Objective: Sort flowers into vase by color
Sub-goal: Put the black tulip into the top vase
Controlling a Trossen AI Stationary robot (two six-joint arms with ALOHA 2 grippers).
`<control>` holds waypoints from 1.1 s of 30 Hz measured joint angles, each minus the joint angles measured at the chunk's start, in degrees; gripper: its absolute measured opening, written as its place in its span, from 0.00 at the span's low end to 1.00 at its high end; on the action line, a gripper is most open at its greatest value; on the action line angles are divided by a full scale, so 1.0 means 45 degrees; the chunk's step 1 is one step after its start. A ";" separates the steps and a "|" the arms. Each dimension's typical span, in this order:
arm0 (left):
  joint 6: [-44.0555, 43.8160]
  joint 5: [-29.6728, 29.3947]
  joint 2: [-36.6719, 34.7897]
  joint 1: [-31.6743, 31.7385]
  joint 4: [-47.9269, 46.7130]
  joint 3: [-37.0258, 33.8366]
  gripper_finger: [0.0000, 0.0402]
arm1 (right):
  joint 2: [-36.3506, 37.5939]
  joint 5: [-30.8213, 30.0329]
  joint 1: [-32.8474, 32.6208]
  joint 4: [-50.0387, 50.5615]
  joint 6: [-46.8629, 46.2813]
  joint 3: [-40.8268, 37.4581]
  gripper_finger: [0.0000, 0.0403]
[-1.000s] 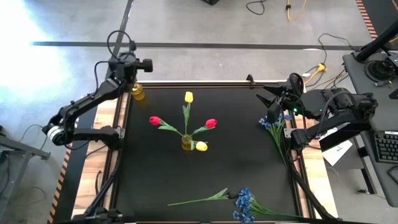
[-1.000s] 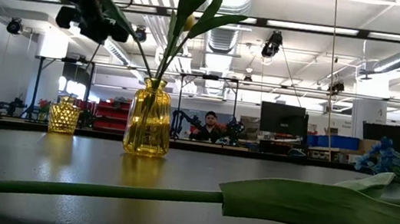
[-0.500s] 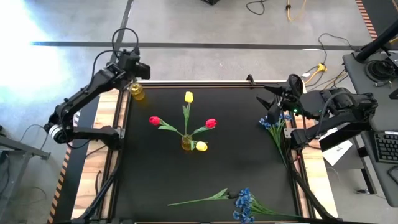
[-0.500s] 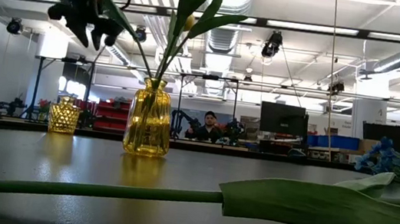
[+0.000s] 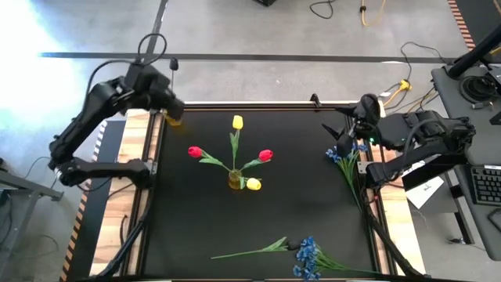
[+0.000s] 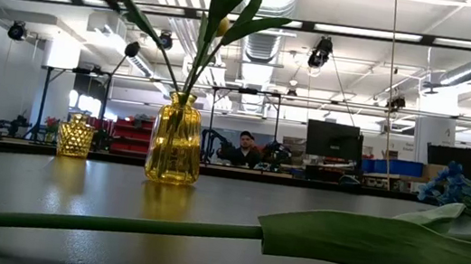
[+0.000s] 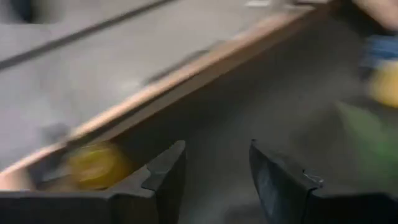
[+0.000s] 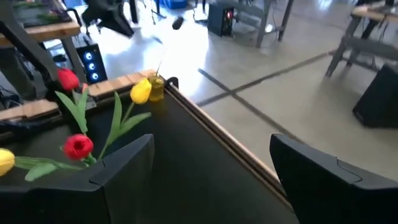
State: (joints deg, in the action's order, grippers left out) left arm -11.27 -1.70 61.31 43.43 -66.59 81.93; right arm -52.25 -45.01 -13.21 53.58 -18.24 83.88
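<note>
1. My left gripper [image 5: 170,106] hangs over the table's far-left corner beside the small yellow faceted glass jar [image 6: 75,136]; its dark fingers [image 7: 163,180] stand apart around nothing.
2. My right gripper [image 5: 351,135] sits at the far-right edge with its fingers [image 8: 121,168] spread wide and empty, just above a bunch of small blue blossoms [image 5: 342,153].
3. The amber ribbed glass vase [image 6: 175,139] at the table's middle holds red and yellow tulips [image 5: 235,153].
4. Near the front edge lie a loose green stem [image 5: 250,251] and another blue bunch [image 5: 307,257].
</note>
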 joint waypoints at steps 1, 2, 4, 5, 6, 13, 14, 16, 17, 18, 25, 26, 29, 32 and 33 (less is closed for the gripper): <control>-0.0057 0.0698 -0.0259 -0.0490 -0.0019 0.0010 0.40 | 0.0000 0.0005 0.0000 -0.0198 0.0338 0.0000 0.77; -0.0244 0.1193 -0.0518 -0.1060 -0.0019 0.0010 0.39 | -0.0005 0.0010 0.0000 -0.0425 0.0659 -0.0013 0.77; -0.0985 0.1363 -0.1022 -0.2460 -0.0015 -0.0130 0.38 | -0.0058 0.0010 0.0005 -0.0784 0.1137 -0.0048 0.76; -0.1347 0.1366 -0.1249 -0.3247 -0.0049 -0.0239 0.37 | -0.0085 0.0015 0.0005 -0.0775 0.1333 -0.0058 0.76; -0.1691 0.1369 -0.1474 -0.4103 -0.0048 -0.0353 0.36 | -0.0143 0.0033 0.0005 -0.0738 0.1463 -0.0058 0.76; -0.6003 -0.0131 -0.2097 -1.0584 0.0178 -0.0835 0.30 | -0.0597 0.0785 0.0000 -0.0637 0.1065 -0.0083 0.76; -0.6692 -0.0452 -0.2080 -1.1544 0.0171 -0.0836 0.29 | -0.0681 0.0878 0.0000 -0.0640 0.1019 -0.0083 0.75; -0.7937 -0.1115 -0.1956 -1.3356 0.0131 -0.0882 0.28 | -0.0794 0.1013 0.0000 -0.0640 0.0879 -0.0083 0.75; -0.8477 -0.1552 -0.1875 -1.4220 0.0127 -0.0951 0.28 | -0.0873 0.1016 0.0000 -0.0645 0.0773 -0.0083 0.75; -0.9010 -0.2003 -0.1760 -1.5134 0.0131 -0.1059 0.28 | -0.0944 0.1015 0.0000 -0.0653 0.0716 -0.0083 0.74; -1.2089 -0.4095 -0.0377 -1.9924 0.1924 -0.2850 0.27 | -0.1442 0.1005 0.0000 -0.0741 -0.0050 -0.0087 0.74; -1.2221 -0.4464 -0.0075 -2.0369 0.2566 -0.3156 0.27 | -0.1518 0.1002 0.0000 -0.0742 -0.0185 -0.0087 0.74; -1.2189 -0.5574 0.1004 -2.1219 0.4822 -0.4038 0.27 | -0.1759 0.1001 0.0000 -0.0742 -0.0639 -0.0092 0.74; -1.1817 -0.5752 0.2267 -2.1478 0.6586 -0.4697 0.27 | -0.1982 0.1015 -0.0005 -0.0738 -0.1158 -0.0097 0.74; -1.1698 -0.5745 0.2733 -2.1483 0.7014 -0.4819 0.27 | -0.2042 0.1020 -0.0005 -0.0733 -0.1335 -0.0097 0.74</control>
State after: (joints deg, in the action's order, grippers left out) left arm -63.91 -27.55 73.61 -53.24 -35.03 60.24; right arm -61.44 -40.42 -13.23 50.28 -24.25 83.44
